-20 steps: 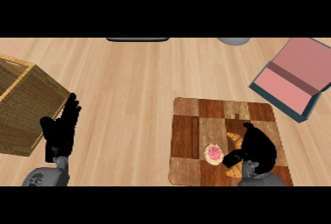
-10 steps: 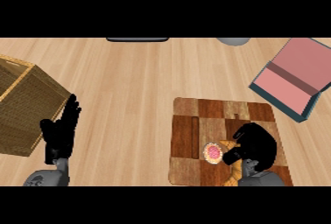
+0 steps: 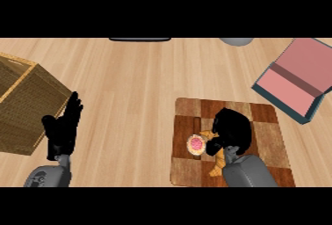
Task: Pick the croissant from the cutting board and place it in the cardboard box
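The golden croissant [image 3: 218,163] lies on the checkered wooden cutting board [image 3: 267,145] at the lower right, mostly hidden under my right hand [image 3: 231,128]. That hand is curled over it, with pastry tips showing below the wrist and beside the thumb. The woven basket [image 3: 26,103] stands open at the far left edge. My left hand [image 3: 63,128] rests open beside the basket, fingers up.
A small pink-frosted doughnut [image 3: 196,144] sits on the board just left of the croissant. An open pink case with a teal rim [image 3: 297,78] lies at the upper right. A grey bowl [image 3: 236,41] and a dark object [image 3: 139,39] sit at the far edge.
My right hand has moved forward and left over the croissant and its fingers have curled down round it. The left hand has stayed still.
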### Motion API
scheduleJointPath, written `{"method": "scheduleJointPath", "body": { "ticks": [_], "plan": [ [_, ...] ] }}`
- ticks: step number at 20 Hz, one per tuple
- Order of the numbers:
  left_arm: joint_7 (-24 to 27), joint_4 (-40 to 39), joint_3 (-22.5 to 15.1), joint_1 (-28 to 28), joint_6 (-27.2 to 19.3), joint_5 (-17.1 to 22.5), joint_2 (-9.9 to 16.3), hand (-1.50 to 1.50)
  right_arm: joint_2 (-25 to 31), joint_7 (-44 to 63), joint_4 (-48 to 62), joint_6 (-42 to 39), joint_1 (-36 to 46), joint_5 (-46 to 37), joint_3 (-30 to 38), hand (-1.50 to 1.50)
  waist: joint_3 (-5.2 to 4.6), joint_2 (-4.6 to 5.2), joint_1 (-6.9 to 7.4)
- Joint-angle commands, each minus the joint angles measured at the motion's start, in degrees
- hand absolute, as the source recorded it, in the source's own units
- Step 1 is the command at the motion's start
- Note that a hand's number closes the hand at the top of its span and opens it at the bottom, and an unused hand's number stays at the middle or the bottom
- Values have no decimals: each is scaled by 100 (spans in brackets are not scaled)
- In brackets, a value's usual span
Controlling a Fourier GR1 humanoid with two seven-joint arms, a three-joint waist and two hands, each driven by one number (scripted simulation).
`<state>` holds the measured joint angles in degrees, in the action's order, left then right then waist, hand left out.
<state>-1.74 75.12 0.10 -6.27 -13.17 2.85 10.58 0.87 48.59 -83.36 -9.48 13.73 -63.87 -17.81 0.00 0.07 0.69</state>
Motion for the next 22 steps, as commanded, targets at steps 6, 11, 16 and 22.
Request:
{"method": "scheduleJointPath", "body": {
  "ticks": [6,11,16,22],
  "plan": [
    [146,212,51,427,153,1,-8,0,55,61,-1150,-732,473,-349,-488,150,-2,-27,-71],
    [273,-552,292,-211,30,-48,-9,0,-83,672,-2238,-1310,1171,-345,-500,150,-7,-23,-137],
    [179,-178,213,127,0,-144,-17,0,74,842,-3142,-1944,1479,-454,125,150,-3,-19,-90],
    [116,-39,88,157,-68,-220,-200,0,716,329,-3059,-2317,1856,-265,1276,150,-1,-9,-84]
  ]
}}
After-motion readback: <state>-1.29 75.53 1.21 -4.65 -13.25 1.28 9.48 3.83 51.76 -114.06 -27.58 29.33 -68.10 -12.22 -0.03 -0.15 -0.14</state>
